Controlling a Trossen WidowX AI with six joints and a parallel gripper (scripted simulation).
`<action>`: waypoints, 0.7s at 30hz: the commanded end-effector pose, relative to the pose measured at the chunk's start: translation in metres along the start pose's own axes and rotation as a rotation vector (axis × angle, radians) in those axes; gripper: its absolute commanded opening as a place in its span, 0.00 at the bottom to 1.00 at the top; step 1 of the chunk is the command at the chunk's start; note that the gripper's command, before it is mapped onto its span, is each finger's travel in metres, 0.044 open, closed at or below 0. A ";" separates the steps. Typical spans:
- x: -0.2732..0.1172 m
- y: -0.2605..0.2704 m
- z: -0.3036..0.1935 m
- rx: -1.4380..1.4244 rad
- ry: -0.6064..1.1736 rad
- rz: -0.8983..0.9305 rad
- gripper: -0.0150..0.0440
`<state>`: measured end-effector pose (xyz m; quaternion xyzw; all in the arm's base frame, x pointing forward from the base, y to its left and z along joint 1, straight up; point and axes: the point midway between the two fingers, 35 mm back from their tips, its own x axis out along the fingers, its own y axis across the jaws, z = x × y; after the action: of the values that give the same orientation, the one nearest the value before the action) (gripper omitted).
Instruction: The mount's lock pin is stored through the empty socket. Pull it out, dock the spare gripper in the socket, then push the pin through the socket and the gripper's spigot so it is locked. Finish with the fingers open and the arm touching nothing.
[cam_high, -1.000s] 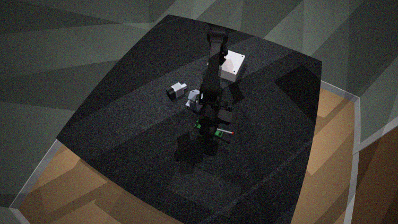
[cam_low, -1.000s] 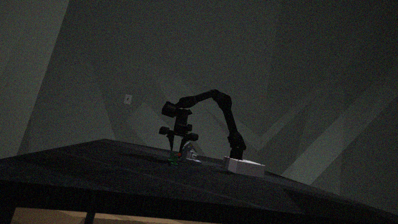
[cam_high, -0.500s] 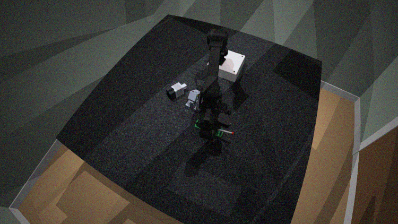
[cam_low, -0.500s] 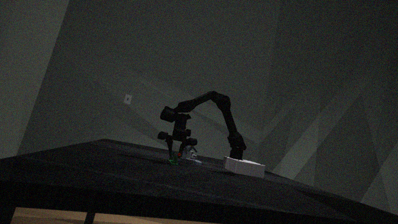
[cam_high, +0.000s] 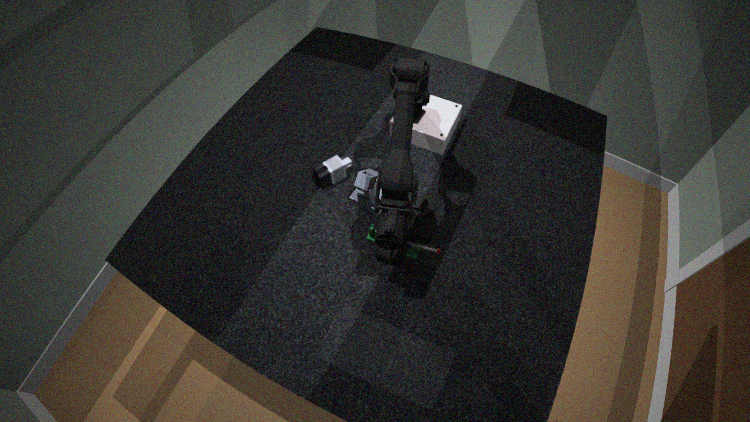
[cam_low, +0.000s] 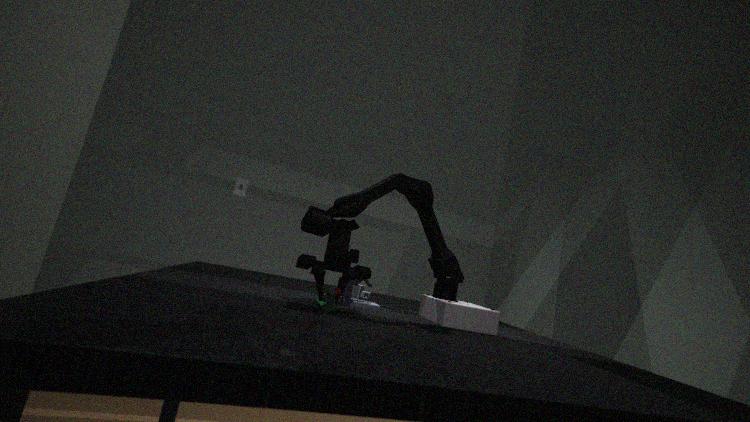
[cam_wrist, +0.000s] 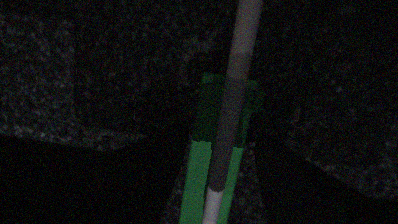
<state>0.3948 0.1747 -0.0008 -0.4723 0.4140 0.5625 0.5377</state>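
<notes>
Just below centre from above, the lock pin (cam_high: 425, 247) (cam_wrist: 232, 110) is straddled by the part-open gripper (cam_high: 392, 248) (cam_low: 331, 300) (cam_wrist: 222, 135), seemingly ungripped; gaps are left beside the green cradle's (cam_high: 371, 233) (cam_low: 320, 303) (cam_wrist: 195, 175) edges.

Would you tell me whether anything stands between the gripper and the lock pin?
Nothing visible does: in the wrist view, the pin runs uncovered above its green holder, between the gripper's parted fingers.
</notes>
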 end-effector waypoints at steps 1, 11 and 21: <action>0.002 0.000 0.000 -0.006 -0.001 0.004 0.56; 0.002 0.000 0.000 -0.006 -0.001 0.004 0.26; -0.004 0.000 0.001 -0.003 0.000 0.003 0.25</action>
<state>0.3945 0.1746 -0.0012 -0.4716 0.4153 0.5631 0.5366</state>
